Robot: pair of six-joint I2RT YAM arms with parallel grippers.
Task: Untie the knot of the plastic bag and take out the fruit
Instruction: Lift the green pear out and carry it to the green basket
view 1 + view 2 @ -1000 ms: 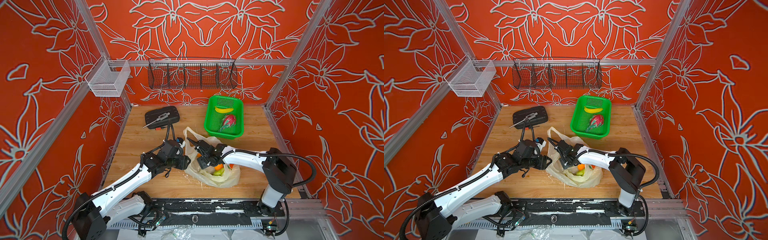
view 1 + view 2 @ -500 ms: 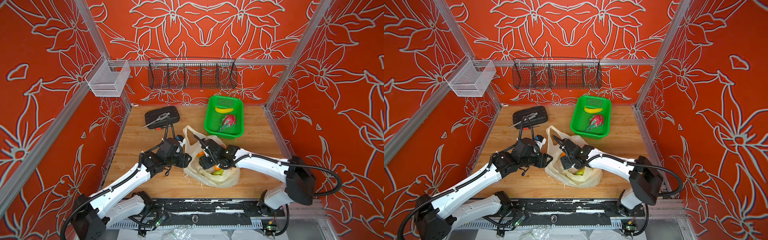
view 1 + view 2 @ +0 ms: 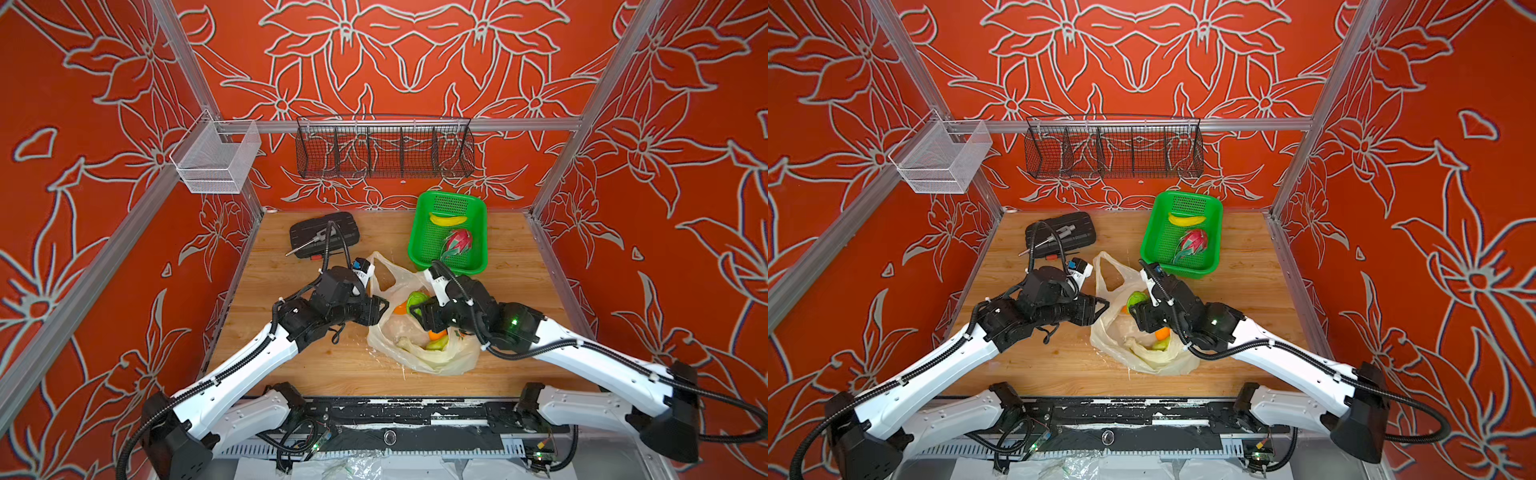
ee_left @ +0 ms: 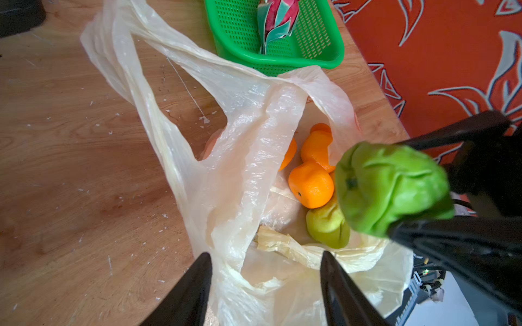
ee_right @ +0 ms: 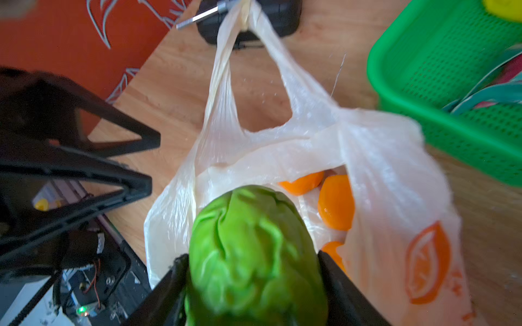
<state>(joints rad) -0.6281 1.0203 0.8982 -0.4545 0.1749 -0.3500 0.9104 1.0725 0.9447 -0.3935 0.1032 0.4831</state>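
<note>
The plastic bag (image 3: 424, 357) (image 3: 1142, 357) lies on the wooden table with its mouth open and one handle loop standing up; no knot shows. My right gripper (image 3: 417, 311) (image 5: 251, 256) is shut on a green fruit (image 3: 417, 300) (image 4: 389, 186) (image 5: 254, 254), held just above the bag's mouth. Oranges (image 4: 312, 186) (image 5: 336, 201) and a yellow-green fruit (image 4: 327, 228) lie inside the bag (image 4: 240, 169). My left gripper (image 3: 380, 311) (image 4: 265, 254) is open at the bag's left rim, its fingers either side of loose plastic.
A green basket (image 3: 415, 232) behind the bag holds a banana (image 3: 448, 219) and a pink dragon fruit (image 3: 457, 243). A black tool case (image 3: 324, 232) lies at the back left. A black wire rack (image 3: 384, 149) and a white mesh bin (image 3: 216, 162) hang on the walls.
My right gripper has come up out of the bag with the green fruit between its fingers, and that arm's elbow has swung out to the right. The left gripper has barely moved.
</note>
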